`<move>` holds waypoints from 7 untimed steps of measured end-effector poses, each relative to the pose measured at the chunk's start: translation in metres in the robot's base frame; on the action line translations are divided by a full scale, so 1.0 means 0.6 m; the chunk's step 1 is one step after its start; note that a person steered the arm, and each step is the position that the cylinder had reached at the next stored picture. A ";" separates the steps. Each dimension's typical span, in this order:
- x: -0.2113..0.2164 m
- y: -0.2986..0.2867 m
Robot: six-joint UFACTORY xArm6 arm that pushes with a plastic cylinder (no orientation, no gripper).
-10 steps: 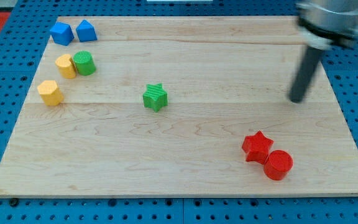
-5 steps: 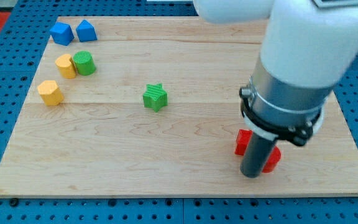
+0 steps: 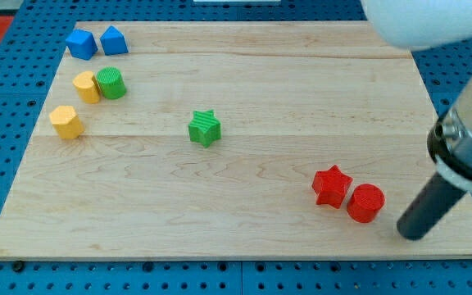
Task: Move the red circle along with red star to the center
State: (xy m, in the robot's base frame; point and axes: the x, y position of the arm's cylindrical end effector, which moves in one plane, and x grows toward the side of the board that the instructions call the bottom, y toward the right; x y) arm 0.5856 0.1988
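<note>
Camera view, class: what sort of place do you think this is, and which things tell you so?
Probably a robotics lab bench: a wooden board lies on a blue pegboard, small coloured blocks such as the green star are scattered on it, and my tip rests near the red circle.

The arm enters from the view's upper right, its white housing filling that corner. Below a grey collar, the dark rod slants down and toward the view's left. My tip (image 3: pixel 413 235) rests low at the view's right side.
</note>
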 end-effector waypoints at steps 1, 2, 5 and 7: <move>-0.029 -0.069; -0.075 -0.156; -0.049 -0.288; -0.071 -0.355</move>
State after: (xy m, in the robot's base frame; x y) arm 0.5431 -0.0140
